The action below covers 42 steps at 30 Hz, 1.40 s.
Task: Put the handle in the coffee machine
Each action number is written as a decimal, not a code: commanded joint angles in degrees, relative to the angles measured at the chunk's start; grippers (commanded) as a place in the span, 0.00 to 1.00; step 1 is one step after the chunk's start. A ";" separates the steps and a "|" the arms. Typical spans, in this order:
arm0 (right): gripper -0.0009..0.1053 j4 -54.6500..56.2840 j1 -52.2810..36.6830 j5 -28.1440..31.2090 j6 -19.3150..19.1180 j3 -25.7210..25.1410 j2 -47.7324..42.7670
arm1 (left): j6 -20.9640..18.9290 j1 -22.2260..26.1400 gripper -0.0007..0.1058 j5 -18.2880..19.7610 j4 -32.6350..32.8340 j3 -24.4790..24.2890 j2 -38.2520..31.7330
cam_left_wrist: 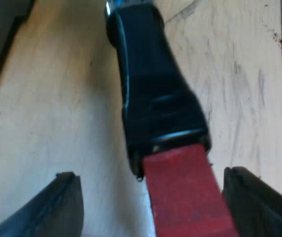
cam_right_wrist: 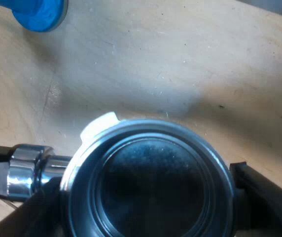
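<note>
Two grippers at the holder (cam_right_wrist: 131, 163): right gripper (cam_right_wrist: 141, 190) clamped on it, left gripper (cam_left_wrist: 151, 177) agape astride its red end (cam_left_wrist: 185, 202); grasp step, closing likely next.

Light: soft, cool, muted light over the wooden bench (cam_left_wrist: 47, 123).
Shadows: a soft grey band on the bench beyond the metal holder (cam_right_wrist: 146, 182); faint shade beside the handle (cam_left_wrist: 156, 94).
Glare: white glints on the holder's chrome neck and the handle's black edge.
Holder interior: dim.
</note>
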 commanded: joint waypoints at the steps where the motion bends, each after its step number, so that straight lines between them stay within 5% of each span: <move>1: 0.01 -1.21 -0.14 -1.34 -0.14 -0.44 -1.09 | 0.35 0.05 0.58 0.52 -0.53 0.01 0.55; 23: 0.01 -1.21 -0.14 -1.34 -0.14 -0.44 -1.09 | 0.35 0.05 0.58 1.59 -2.99 0.01 0.77; 31: 0.01 -1.21 -0.14 -1.34 -0.14 -0.44 -1.09 | -0.14 0.05 0.28 1.76 -2.99 0.01 0.77; 42: 0.01 -1.21 -0.14 -1.34 0.26 -0.44 -1.09 | -0.14 0.05 0.14 4.47 -2.87 0.01 0.77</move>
